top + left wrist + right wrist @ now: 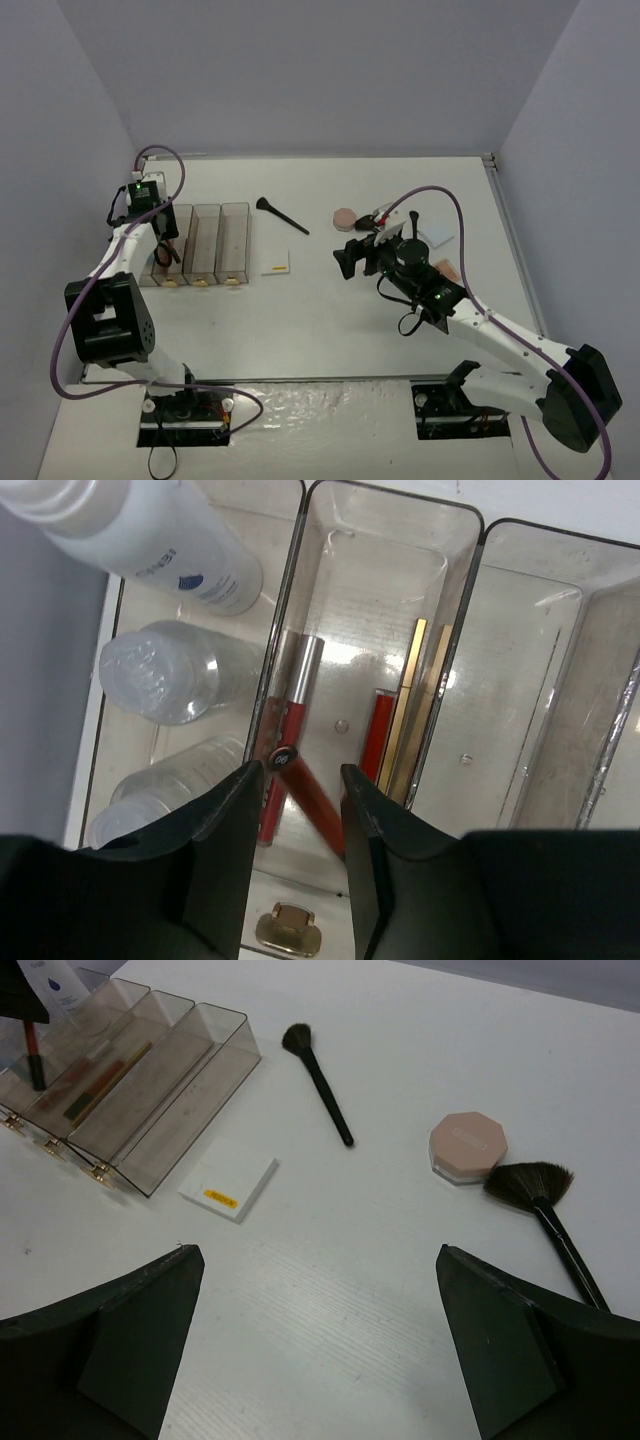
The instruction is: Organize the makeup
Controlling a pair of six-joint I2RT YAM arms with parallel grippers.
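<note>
White table (330,320), grey walls. Left gripper (300,775) sits over the clear bins (205,245) at 9 o'clock, jaws slightly parted around a red lip tube (312,800) that leans tilted in the second bin, not visibly pinched. Right gripper (315,1280) is spread wide and empty. Black brush (320,1085) at 12, pink compact (468,1145) and fan brush (545,1205) at 1, white pad (228,1188) beside the bins. Risk: on retreat a finger snags the tube's cap and drags or flips it out.

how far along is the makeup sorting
Done: bottles in the end bin, red and gold pencils in the next. In hand: left gripper parted around a red pencil over that bin. Left: straight brush, fan brush, pink compact, white pad on the table; right gripper open.
</note>
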